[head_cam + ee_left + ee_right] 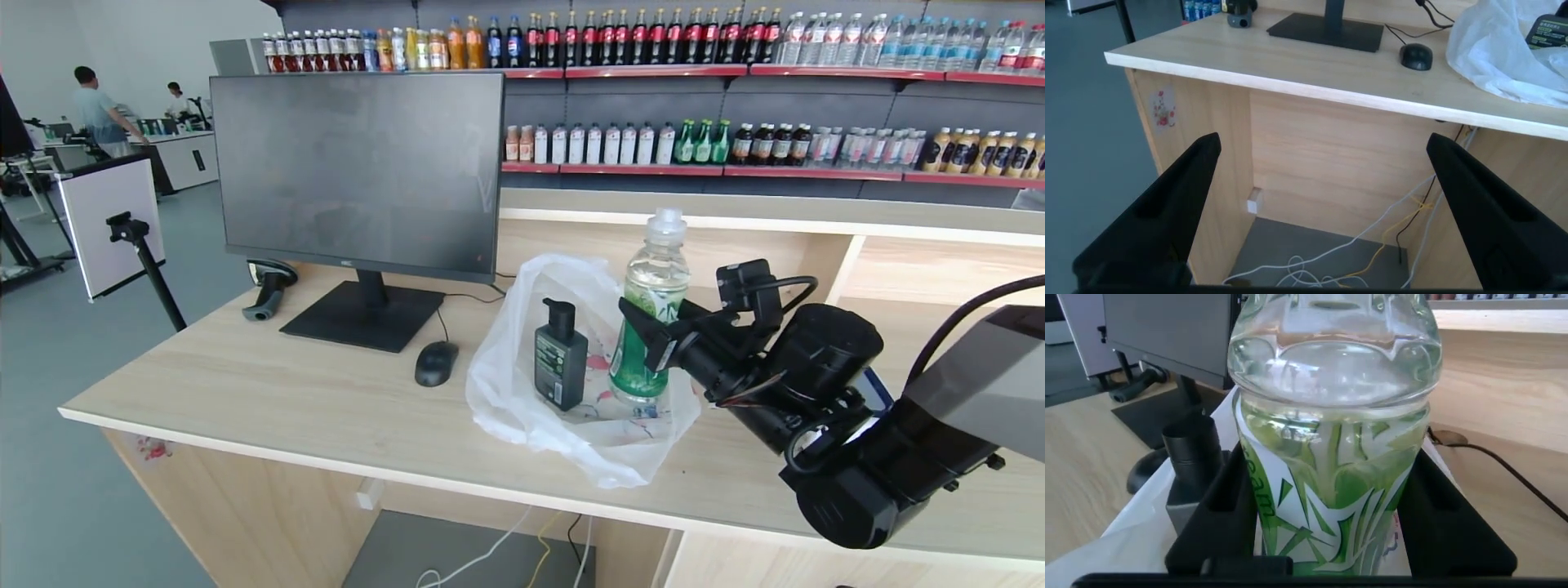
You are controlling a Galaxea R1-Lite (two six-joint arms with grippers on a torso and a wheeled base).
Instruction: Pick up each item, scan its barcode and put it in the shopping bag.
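Observation:
A clear bottle (655, 302) with a green label and a white cap stands upright inside the white plastic shopping bag (522, 400) on the wooden counter. My right gripper (653, 336) is shut on the bottle (1331, 457) at label height, one black finger (1221, 514) on each side. A dark pump bottle (560, 355) stands in the bag just left of it. My left gripper (1315, 212) hangs open below the counter's front edge, with nothing between its fingers.
A monitor (359, 171) on its stand, a black mouse (435, 363) and a handheld scanner (265, 290) sit on the counter (245, 384) left of the bag. A raised wooden ledge runs behind. Cables hang under the counter (1404, 220).

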